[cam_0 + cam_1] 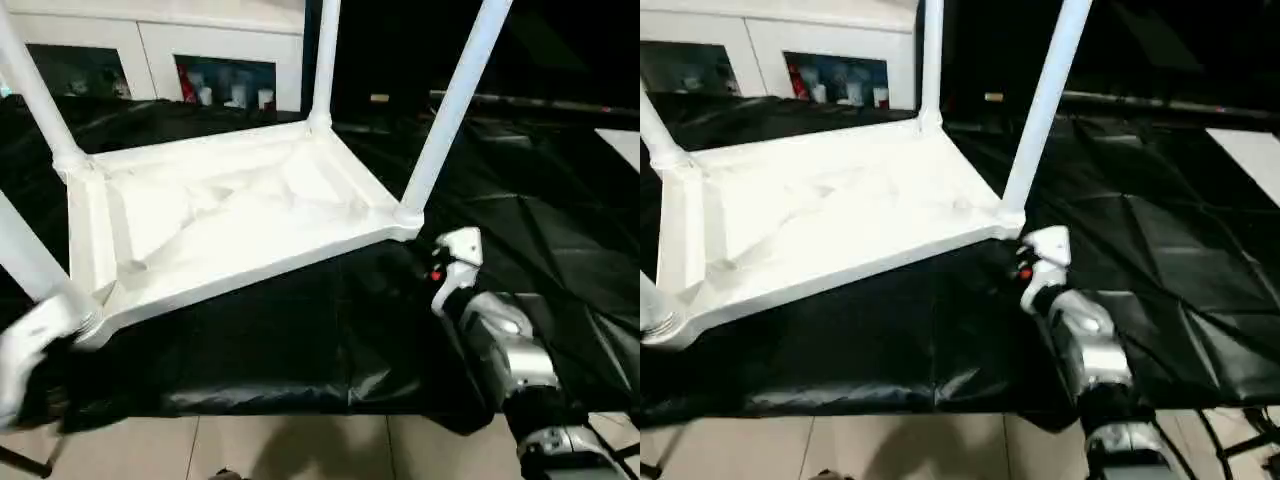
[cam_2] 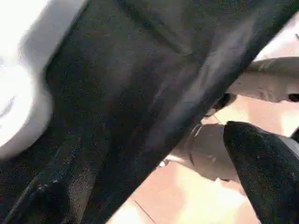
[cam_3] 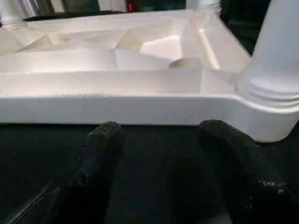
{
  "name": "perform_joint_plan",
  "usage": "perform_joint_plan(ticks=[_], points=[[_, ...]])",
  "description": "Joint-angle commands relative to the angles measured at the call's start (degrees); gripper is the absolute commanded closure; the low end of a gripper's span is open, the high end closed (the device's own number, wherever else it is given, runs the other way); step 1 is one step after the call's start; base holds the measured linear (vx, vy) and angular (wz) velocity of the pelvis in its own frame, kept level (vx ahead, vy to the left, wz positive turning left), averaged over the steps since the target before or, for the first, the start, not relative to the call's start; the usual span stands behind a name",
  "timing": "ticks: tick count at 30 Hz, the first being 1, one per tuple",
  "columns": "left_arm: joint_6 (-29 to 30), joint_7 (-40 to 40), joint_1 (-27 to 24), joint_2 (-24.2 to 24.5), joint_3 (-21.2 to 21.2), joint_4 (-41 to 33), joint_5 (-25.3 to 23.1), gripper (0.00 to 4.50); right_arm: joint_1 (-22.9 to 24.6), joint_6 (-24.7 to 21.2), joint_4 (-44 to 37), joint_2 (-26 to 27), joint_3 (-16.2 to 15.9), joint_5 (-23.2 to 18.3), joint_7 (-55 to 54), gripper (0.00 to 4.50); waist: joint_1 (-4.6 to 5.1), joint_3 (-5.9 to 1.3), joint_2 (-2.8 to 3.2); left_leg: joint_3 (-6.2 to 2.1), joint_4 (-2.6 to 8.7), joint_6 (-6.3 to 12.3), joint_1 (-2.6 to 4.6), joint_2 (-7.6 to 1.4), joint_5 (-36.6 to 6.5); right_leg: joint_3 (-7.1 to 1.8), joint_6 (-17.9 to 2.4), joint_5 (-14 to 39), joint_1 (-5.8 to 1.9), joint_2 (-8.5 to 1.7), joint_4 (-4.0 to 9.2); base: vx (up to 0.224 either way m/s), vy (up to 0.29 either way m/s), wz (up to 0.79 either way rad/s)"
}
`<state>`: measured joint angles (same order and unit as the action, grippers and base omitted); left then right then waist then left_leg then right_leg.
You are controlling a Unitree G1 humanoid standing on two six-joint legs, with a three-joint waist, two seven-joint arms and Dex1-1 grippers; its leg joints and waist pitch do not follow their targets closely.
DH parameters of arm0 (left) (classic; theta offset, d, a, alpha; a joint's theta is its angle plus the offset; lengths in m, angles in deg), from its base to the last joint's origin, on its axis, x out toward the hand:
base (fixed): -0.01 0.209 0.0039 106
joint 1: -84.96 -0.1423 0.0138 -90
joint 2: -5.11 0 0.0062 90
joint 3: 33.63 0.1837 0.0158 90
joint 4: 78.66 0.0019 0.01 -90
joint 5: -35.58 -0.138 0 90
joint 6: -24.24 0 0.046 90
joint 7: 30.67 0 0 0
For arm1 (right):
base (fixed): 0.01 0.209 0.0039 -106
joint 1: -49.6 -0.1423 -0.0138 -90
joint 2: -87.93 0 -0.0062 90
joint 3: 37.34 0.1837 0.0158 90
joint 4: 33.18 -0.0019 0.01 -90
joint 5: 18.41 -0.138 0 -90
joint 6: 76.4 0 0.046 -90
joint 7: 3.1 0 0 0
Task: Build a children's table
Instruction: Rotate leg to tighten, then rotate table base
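The children's table lies upside down on the black-draped bench, its ribbed underside facing up and four white legs standing upward from the corner sockets. The right hand rests low on the black cloth just in front of the table top's long edge, near the corner socket that carries one leg; its two black fingers are spread apart with nothing between them and do not touch the white rim. The left hand is by the opposite near corner of the top, beside the bench's edge, above the tiled floor; its fingers are spread wide and hold nothing. White cabinets stand beyond the bench.
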<state>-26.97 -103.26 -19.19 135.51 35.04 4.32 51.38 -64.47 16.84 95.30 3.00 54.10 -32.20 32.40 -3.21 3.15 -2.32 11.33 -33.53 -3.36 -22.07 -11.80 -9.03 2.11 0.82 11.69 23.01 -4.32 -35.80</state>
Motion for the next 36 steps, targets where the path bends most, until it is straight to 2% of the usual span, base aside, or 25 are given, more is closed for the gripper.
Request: perform_joint_plan(ticks=[1,2,4,10,12,15,16,17,19,22,24,25,26,29,30,31,34,35,36], points=[[-1.0,-0.7,0.2,0.8,-2.8,1.0,0.5,0.01,0.5,-0.9,-1.7,-0.5,-0.2,0.3,0.6,1.45,0.18,-2.7,1.67,-1.23,5.04,-3.09,2.22,-1.46,-26.0,-2.22,-11.2,17.3,-0.51,-2.4,5.09,0.0,0.0,0.0],[-1.7,-1.1,0.6,1.2,-6.0,3.3,2.1,0.01,1.3,-1.8,-2.9,-0.7,-0.6,0.2,1.1,1.45,0.15,-2.72,1.73,-1.2,5.03,-3.06,2.22,-1.42,-25.9,-2.22,-11.3,17.1,-0.51,-2.42,5.05,0.0,0.0,0.0],[-3.0,-1.8,0.2,2.7,-8.6,6.5,2.7,0.01,2.1,-2.2,-3.8,-1.2,-1.4,0.7,1.6,1.45,0.05,-2.81,1.56,-1.14,4.9,-2.49,2.06,-1.22,-24.7,-2.24,-11.2,15.8,-0.78,-2.44,5.03,0.0,0.0,0.0],[-6.8,-3.3,-2.3,6.8,-10.4,13.9,0.3,0.01,3.2,-2.6,-4.9,-1.6,-2.2,1.4,2.1,1.45,0.1,-2.69,1.67,-1.32,5.19,-2.66,2.49,-1.57,-26.9,-2.35,-10.9,17.9,-0.36,-2.6,5.17,0.0,0.0,0.0],[-8.2,-3.2,-0.6,5.9,-11.7,15.8,1.5,0.01,3.3,-2.6,-4.9,-1.5,-2.1,1.5,2.1,1.45,0.04,-2.71,1.77,-1.33,5.2,-3.03,2.61,-1.55,-27.3,-2.33,-11.4,17.3,-0.32,-2.65,5.13,0.0,0.0,0.0],[-10.0,-3.9,7.6,1.7,-15.5,21.8,8.3,0.01,3.1,-2.5,-4.4,-1.4,-2.7,2.4,2.0,1.45,-0.31,-2.73,1.42,-1.1,5.03,-3.26,2.83,-1.38,-27.5,-2.28,-12.0,17.2,-0.31,-2.7,5.13,0.0,0.0,0.0],[-10.0,-4.0,8.0,1.5,-15.7,22.1,8.6,0.01,3.1,-2.5,-4.4,-1.4,-2.8,2.4,2.0,1.45,-0.51,-2.75,1.62,-1.11,5.02,-3.48,2.95,-1.3,-27.3,-2.21,-12.0,17.2,-0.3,-2.71,5.02,0.0,0.0,0.0],[-9.5,-4.9,10.8,0.1,-16.5,23.7,11.7,0.01,3.2,-2.5,-4.5,-1.4,-3.2,2.7,2.0,1.45,-0.6,-2.79,1.38,-1.07,5.05,-3.68,2.84,-1.31,-26.8,-2.13,-12.3,16.3,-0.41,-2.63,4.86,0.0,0.0,0.0],[-9.0,-5.0,12.4,-1.1,-16.7,23.8,13.3,0.01,3.2,-2.5,-4.5,-1.4,-3.7,3.0,2.2,1.45,-0.68,-2.91,1.36,-1.14,5.14,-3.82,2.44,-1.39,-25.8,-2.09,-12.4,15.2,-0.88,-2.76,4.56,0.0,0.0,0.0],[-9.0,-5.3,15.5,-3.8,-15.4,23.0,16.5,0.01,2.9,-2.1,-3.9,-1.3,-4.4,4.2,2.1,1.45,-0.64,-3.02,0.86,-1.03,4.97,-3.65,2.5,-1.44,-25.5,-2.15,-12.2,16.4,-0.88,-2.96,4.71,0.0,0.0,0.0],[-8.9,-5.5,16.8,-4.9,-14.4,22.2,17.7,0.01,2.7,-2.2,-3.6,-1.2,-4.5,4.6,1.9,1.45,-0.63,-3.09,0.81,-1.04,4.92,-3.56,2.41,-1.46,-24.9,-2.18,-12.0,16.6,-0.94,-2.94,4.7,0.0,0.0,0.0],[-8.7,-5.7,17.9,-5.9,-13.5,21.3,18.2,0.01,2.3,-2.0,-3.0,-1.3,-4.7,5.1,1.4,1.45,-0.59,-3.12,0.31,-0.96,4.85,-3.36,2.44,-1.48,-24.7,-2.19,-11.9,16.6,-0.91,-2.92,4.75,0.0,0.0,0.0],[-8.6,-5.9,18.6,-6.6,-12.7,20.9,18.6,0.01,2.0,-2.0,-2.5,-1.2,-4.9,5.4,1.1,1.45,-0.64,-3.11,0.57,-1.06,4.9,-3.51,2.47,-1.49,-24.8,-2.19,-11.8,17.1,-0.9,-3.0,4.75,0.0,0.0,0.0],[-7.2,-6.2,22.2,-10.1,-7.8,17.7,20.2,0.01,0.4,-1.8,0.1,-0.8,-5.8,7.4,-1.0,1.45,-0.81,-3.13,0.73,-1.01,4.86,-4.49,3.02,-1.58,-25.8,-2.14,-12.1,16.8,-0.48,-2.9,4.82,0.0,0.0,0.0],[-6.7,-6.0,22.9,-10.9,-6.7,16.6,20.8,0.01,0.1,-1.7,0.7,-0.6,-5.9,7.5,-1.2,1.45,-1.09,-3.2,0.71,-1.09,4.91,-4.74,2.81,-1.58,-25.6,-2.11,-12.1,16.0,-0.69,-2.91,4.58,0.0,0.0,0.0],[-6.3,-5.7,23.7,-11.8,-5.1,15.3,21.1,0.01,-0.5,-1.9,1.5,-0.4,-6.1,8.1,-1.9,1.45,-1.15,-3.25,0.97,-1.1,4.96,-4.89,2.68,-1.54,-25.5,-2.11,-12.0,15.5,-0.84,-2.89,4.45,0.0,0.0,0.0],[-5.4,-5.7,25.5,-13.9,-1.0,12.3,21.8,0.01,-2.0,-1.7,3.7,0.3,-6.3,8.9,-3.1,1.45,-1.26,-3.41,0.64,-1.02,4.86,-4.97,2.43,-1.45,-23.9,-2.13,-11.9,13.4,-1.2,-2.87,4.25,0.0,0.0,0.0],[-4.7,-6.0,27.3,-16.1,3.0,9.6,22.3,0.01,-3.6,-1.3,5.6,1.0,-6.4,9.8,-4.4,1.45,-1.49,-3.55,0.64,-0.85,4.69,-4.92,2.79,-1.47,-23.1,-2.15,-12.0,12.6,-1.03,-2.87,4.3,0.0,0.0,0.0],[-4.6,-6.0,27.3,-16.2,3.2,9.5,22.3,0.01,-3.7,-1.3,5.7,1.0,-6.4,9.8,-4.4,1.45,-1.57,-3.53,0.65,-0.74,4.55,-5.02,2.83,-1.41,-22.6,-2.16,-12.5,11.8,-0.98,-2.82,4.22,0.0,0.0,0.0]])
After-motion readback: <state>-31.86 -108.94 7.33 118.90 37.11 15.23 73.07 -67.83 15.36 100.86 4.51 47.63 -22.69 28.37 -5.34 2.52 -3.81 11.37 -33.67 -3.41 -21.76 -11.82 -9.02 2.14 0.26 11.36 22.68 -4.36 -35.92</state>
